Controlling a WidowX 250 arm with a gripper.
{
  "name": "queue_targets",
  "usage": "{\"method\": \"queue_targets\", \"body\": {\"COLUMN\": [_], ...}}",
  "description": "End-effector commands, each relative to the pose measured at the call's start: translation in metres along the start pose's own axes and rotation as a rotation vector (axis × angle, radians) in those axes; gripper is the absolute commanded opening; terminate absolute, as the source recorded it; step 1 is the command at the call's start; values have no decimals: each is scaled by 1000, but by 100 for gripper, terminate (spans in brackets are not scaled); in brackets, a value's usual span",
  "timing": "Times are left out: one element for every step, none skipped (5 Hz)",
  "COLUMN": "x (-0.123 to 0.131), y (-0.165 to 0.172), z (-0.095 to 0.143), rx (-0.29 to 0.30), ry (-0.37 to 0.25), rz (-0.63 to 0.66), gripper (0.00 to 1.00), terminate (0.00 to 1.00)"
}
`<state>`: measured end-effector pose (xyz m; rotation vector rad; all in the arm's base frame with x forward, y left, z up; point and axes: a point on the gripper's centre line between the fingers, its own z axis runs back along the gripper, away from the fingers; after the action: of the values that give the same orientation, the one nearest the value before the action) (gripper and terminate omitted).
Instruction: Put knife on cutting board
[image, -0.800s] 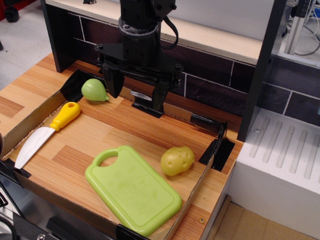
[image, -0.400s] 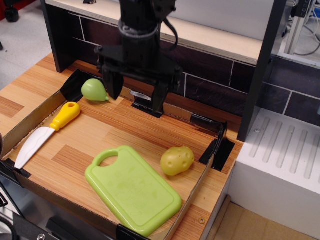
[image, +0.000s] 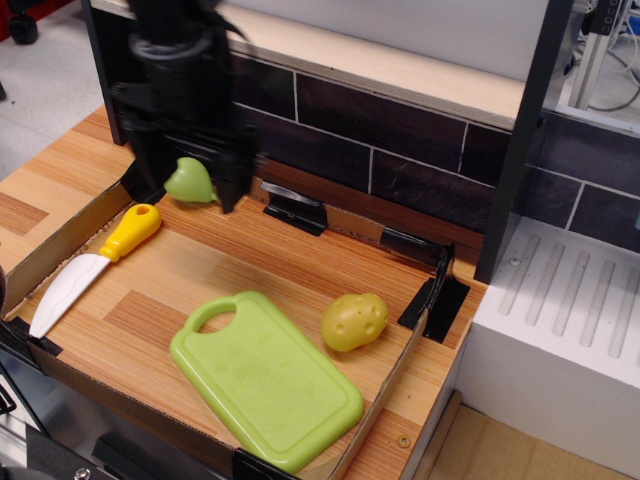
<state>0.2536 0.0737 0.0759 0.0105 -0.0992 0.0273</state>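
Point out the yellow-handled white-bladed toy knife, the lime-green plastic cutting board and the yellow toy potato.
knife (image: 98, 259): table camera view, handle-blade junction.
cutting board (image: 272, 384): same view, flat middle.
potato (image: 354, 321): same view, body centre.

Yellow-handled, white-bladed knife (image: 92, 257); lime-green cutting board (image: 268, 378); black claw (image: 188, 186).

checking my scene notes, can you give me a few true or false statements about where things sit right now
1. The knife lies on the cutting board. False: it lies on the wooden surface, apart from the board.
2. The yellow potato sits beside the board's far edge. True.
3. The gripper holds the knife. False: it hangs blurred near the green pear, away from the knife.
4. The knife's yellow handle points toward the back wall. True.
5. The cutting board is bare. True.
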Motion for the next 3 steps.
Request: {"method": "queue_targets", "body": {"x": [5, 2, -2], "y": [34, 38, 42], "z": [-5, -24, -35], "rx": [-58, -59, -58], "ry": [-3, 7, -11], "rz": [-85, -62, -43], "gripper": [100, 100, 100], "terminate": [0, 0, 0]}}
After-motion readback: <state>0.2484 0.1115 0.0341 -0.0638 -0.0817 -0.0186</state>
